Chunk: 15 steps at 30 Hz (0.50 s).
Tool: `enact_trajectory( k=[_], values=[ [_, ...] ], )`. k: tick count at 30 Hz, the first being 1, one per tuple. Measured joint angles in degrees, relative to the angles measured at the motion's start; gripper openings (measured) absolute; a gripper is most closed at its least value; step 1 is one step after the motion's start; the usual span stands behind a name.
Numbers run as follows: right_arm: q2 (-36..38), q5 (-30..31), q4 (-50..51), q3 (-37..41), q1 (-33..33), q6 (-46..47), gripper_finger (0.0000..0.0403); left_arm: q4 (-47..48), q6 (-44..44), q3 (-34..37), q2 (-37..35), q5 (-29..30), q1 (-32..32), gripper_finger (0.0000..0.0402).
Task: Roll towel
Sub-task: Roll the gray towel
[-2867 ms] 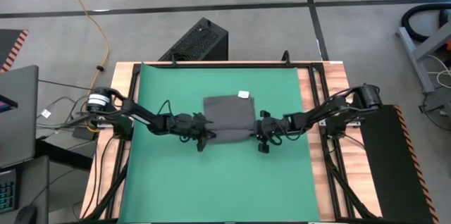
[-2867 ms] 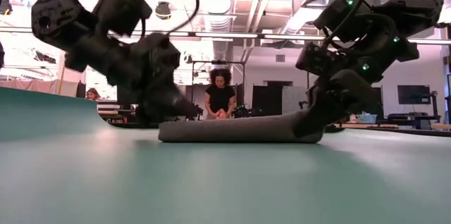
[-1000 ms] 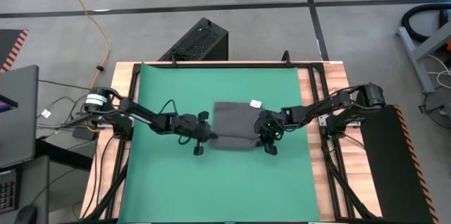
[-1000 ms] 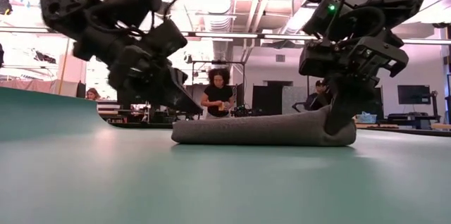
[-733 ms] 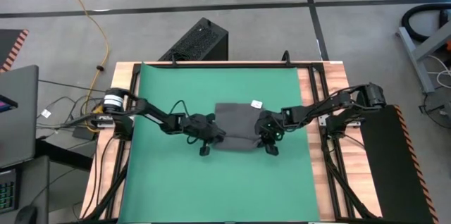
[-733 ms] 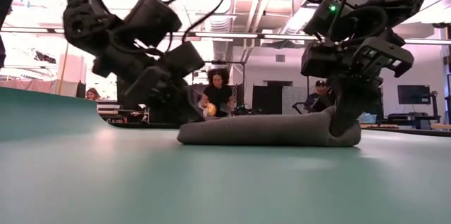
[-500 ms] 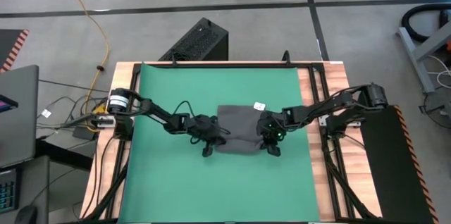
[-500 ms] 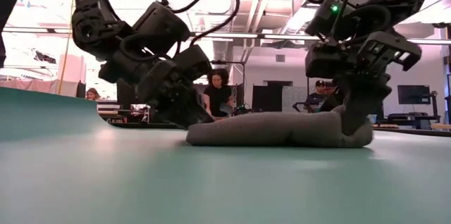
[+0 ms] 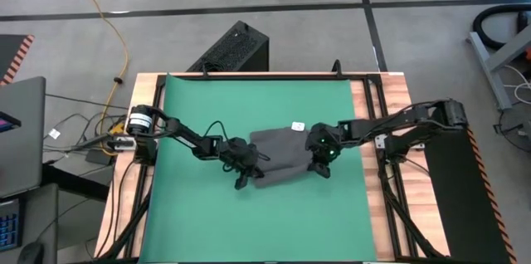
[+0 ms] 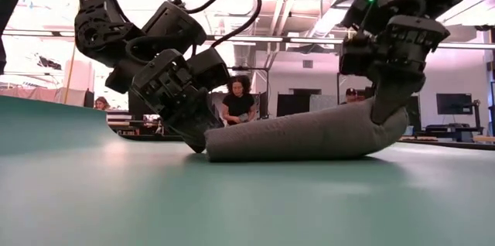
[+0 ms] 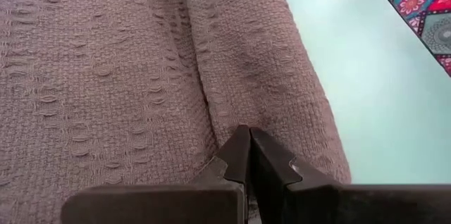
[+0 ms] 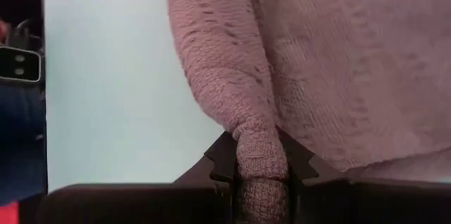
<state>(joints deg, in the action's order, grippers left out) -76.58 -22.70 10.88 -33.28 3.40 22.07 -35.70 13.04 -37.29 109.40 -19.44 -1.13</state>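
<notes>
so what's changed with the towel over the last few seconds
The dark grey soft cloth towel has been turned slightly askew on the green mat. The right gripper, shut on the roll's end, has lifted that end off the mat. The left gripper, shut, now presses the other end. The mat stayed put.

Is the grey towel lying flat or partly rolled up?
Partly rolled: the towel has a thick roll along one edge, lifted at the right gripper's end.

green mat [image 9: 199,106] on wooden table [image 9: 369,231], black case [image 9: 232,48], yellow cable [image 9: 112,23], person [image 10: 241,100] behind
</notes>
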Motion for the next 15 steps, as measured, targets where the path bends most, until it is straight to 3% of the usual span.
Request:
enact_trajectory(
  k=[15],
  values=[
    [-3.4, -4.5, -3.1, 0.0, 5.2, 18.6, 0.0067, 0.2, 2.2, -0.1, 0.0, -2.9, -1.4, 0.0000]
  ],
)
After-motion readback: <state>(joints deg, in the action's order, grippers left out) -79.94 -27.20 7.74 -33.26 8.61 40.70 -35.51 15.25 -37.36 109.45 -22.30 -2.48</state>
